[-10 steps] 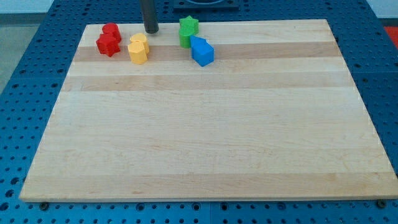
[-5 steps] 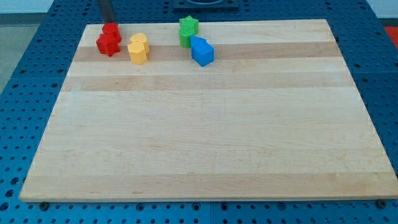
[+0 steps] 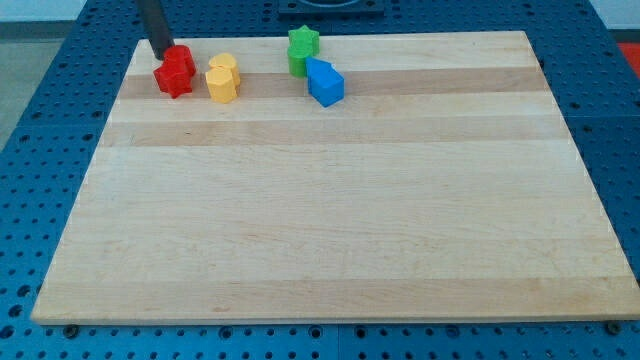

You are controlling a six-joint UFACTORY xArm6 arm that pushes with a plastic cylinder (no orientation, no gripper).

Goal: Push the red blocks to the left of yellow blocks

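Two red blocks (image 3: 175,70) sit together near the board's top left corner, one behind the other; the front one looks star-shaped. Two yellow blocks (image 3: 222,78) stand just to their right, also close together. My tip (image 3: 160,54) is at the top left, touching or almost touching the upper left side of the rear red block. The dark rod rises out of the view's top.
Two green blocks (image 3: 302,48) and two blue blocks (image 3: 325,82) sit together at the top middle, right of the yellow ones. The wooden board (image 3: 330,200) lies on a blue perforated table; its top edge is just behind the blocks.
My tip has moved left along the board's top edge, from above the yellow blocks to the upper left of the red blocks. The blocks have barely moved.
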